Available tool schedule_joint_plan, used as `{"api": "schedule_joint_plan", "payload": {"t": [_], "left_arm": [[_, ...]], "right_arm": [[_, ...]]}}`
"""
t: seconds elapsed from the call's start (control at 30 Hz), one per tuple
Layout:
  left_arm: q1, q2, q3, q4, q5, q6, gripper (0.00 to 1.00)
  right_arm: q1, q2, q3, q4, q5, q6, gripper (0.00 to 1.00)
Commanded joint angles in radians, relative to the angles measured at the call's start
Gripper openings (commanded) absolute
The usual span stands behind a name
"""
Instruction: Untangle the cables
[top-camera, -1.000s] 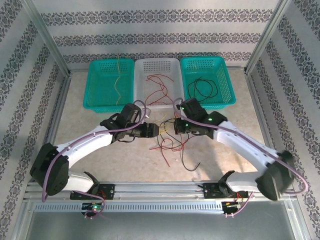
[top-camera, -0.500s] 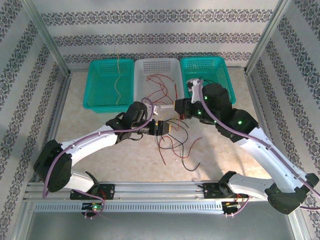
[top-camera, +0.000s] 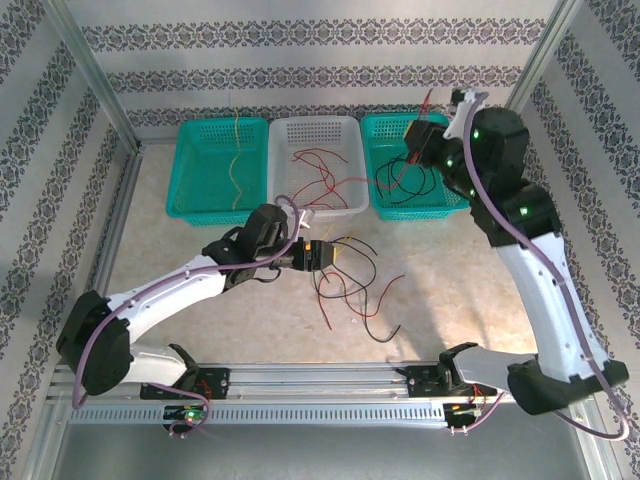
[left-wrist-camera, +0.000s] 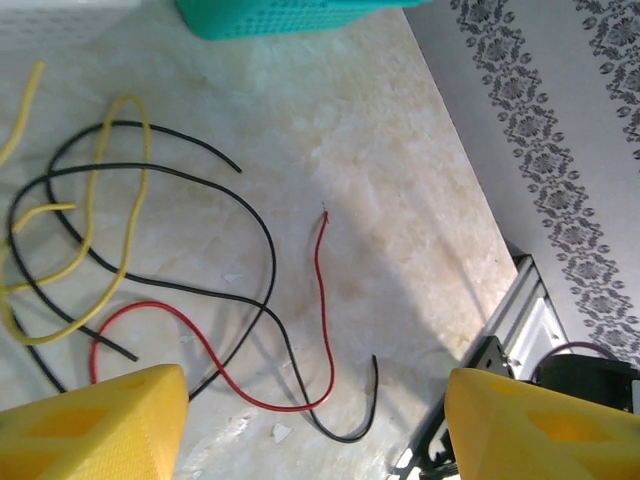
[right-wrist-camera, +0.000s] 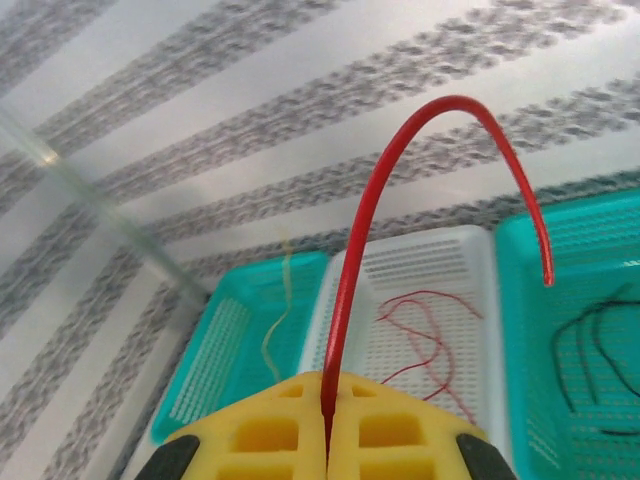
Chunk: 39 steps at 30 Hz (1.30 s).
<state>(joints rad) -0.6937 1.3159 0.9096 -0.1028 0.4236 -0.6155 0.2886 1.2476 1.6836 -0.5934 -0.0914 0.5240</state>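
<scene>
Red cable (right-wrist-camera: 352, 250) now high aloft

Reaches low and forward with the white jointed left arm (top-camera: 165, 288), elbow bent, yellow-fingered left gripper (top-camera: 328, 252) level, fingers (left-wrist-camera: 95, 425) spread wide with nothing between them. Holds the white jointed right arm (top-camera: 545, 270) stretched high and far back, yellow-fingered right gripper (right-wrist-camera: 325, 405) pinched tight on a thin red cable (right-wrist-camera: 455, 99).

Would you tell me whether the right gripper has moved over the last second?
Yes. The right gripper, shut on a thin red wire, went from the table before the white plastic basket to above the right-hand teal basket.
</scene>
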Motion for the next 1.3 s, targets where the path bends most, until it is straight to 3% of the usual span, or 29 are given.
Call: {"api": "schedule_joint_plan", "payload": {"t": [0.0, 0.2, 0.4, 0.67, 1.03, 1.1, 1.23, 1.27], "left_arm": [[-0.01, -0.071, 0.045, -0.116, -0.107, 0.071, 0.71], [0.05, -0.191, 0.118, -0.21, -0.186, 0.082, 0.78], [0.128, -0.249, 0.186, -0.285, -0.184, 0.095, 0.79], [0.178, -0.255, 0.168, -0.323, -0.243, 0.084, 0.79], [0.187, -0.262, 0.136, -0.327, -0.233, 0.074, 0.79], [0.19, -0.265, 0.131, -0.331, -0.233, 0.076, 0.8], [0.192, -0.265, 0.122, -0.335, -0.231, 0.079, 0.8], [0.193, -0.264, 0.12, -0.334, -0.23, 0.08, 0.8]], "right_arm": [[-0.108, 0.1, 0.057, 0.003, -0.011, 0.044, 0.0], [-0.245, 0.3, 0.194, -0.006, -0.005, 0.06, 0.0], [-0.295, 0.432, 0.282, 0.008, -0.07, 0.104, 0.0], [-0.215, 0.487, 0.336, 0.101, -0.164, 0.133, 0.0], [-0.056, 0.796, 0.637, 0.058, -0.309, 0.2, 0.0], [-0.034, 0.867, 0.703, 0.018, -0.331, 0.194, 0.06], [-0.009, 0.982, 0.832, -0.136, -0.349, 0.155, 0.35], [-0.005, 0.986, 0.834, -0.164, -0.343, 0.136, 0.38]]}}
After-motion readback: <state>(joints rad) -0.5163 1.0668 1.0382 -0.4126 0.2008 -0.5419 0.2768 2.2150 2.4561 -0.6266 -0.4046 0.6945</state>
